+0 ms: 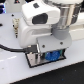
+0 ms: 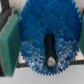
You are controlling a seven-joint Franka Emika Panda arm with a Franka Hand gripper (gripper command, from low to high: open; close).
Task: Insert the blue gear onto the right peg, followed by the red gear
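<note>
Blue gear [image 2: 45,37], a flat round bright-blue plastic toothed disc, fills most of the wrist view, its toothed rim curving round a dark oblong central hole. Through that hole shows a slim dark upright pin, the right peg [image 2: 51,54], with a pale tip near the hole's lower end; whether the gear is fully seated down the peg or only partway I cannot tell. Beneath the gear lies the grey rectangular plate with a black border [image 2: 22,69], and the claw's green finger pads stand on either side of the gear.

From the exterior view, the white Franka arm [image 1: 42,22] stoops low over the white table [image 1: 12,67], and the gripper [image 1: 49,51] hangs directly above the plate [image 1: 35,61] with the blue gear [image 1: 50,56] showing as a patch of blue between the arm's housing and the plate. A black cable [image 1: 12,48] runs off toward the exterior view's left. The claw's finger pads show at the wrist view's left and right edges, but I cannot tell whether it grips the gear or stands wide
</note>
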